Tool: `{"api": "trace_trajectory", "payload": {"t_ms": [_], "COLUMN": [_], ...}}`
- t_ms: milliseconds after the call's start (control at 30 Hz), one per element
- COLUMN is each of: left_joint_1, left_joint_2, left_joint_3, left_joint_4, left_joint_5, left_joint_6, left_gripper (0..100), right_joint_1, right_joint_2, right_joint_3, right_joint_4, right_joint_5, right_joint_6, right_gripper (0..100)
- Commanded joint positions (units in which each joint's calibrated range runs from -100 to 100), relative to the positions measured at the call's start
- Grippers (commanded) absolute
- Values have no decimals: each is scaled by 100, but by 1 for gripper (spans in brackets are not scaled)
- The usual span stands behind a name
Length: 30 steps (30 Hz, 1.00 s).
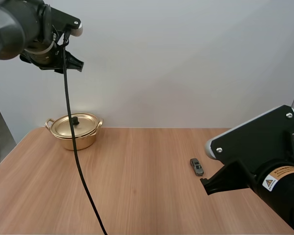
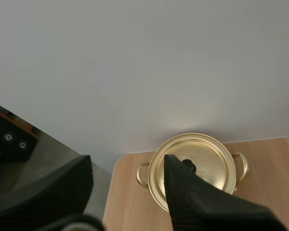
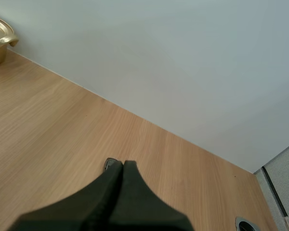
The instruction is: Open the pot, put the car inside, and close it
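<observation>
A gold pot (image 1: 73,131) with its lid (image 1: 74,124) on and a black knob (image 1: 75,120) stands at the table's far left. A small grey toy car (image 1: 197,167) lies on the wood at the right. My left arm (image 1: 44,34) is held high above the pot. In the left wrist view my left gripper (image 2: 127,163) is open, its fingers (image 2: 192,197) apart over the closed pot (image 2: 202,166) far below. My right gripper (image 3: 120,166) is shut on nothing, a single dark wedge whose tip is just short of the car (image 3: 110,164). My right arm (image 1: 264,166) hangs beside the car.
The wooden table (image 1: 137,196) runs up to a plain white wall. The pot's handle (image 3: 2,41) shows far off in the right wrist view. The table's left edge (image 2: 108,192) lies close beside the pot.
</observation>
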Motion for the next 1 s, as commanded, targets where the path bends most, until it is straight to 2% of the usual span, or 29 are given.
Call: {"api": "trace_trajectory", "payload": {"t_ms": [0,133,333,467,667,867,967], "left_joint_1": [5,5,5,13,136,267,289], "left_joint_2": [1647,2060,2694,2989,3462,3882,4013], "left_joint_3": [-219,-471,-979,-1214,-1591,-1966,-2082], "left_joint_4": [-38,-69,-665,-681,-725,-1408,-1452], "left_joint_5": [359,632,1240,1301,1438,1685,1668], "left_joint_6": [-17,9,466,545,676,1158,1271], "left_gripper": [91,91,91,91,91,91,90], "right_joint_1": [0,0,-9,-54,-130,-210,-256], "right_joint_2": [0,0,0,0,0,0,0], "right_joint_3": [-1,-1,17,45,45,45,45], "right_joint_4": [6,6,6,6,6,6,6], "right_joint_5": [-8,-8,55,55,63,63,63], "right_joint_6": [2,2,-13,-30,-30,-30,-30], "right_gripper": [0,0,0,0,0,0,0]}}
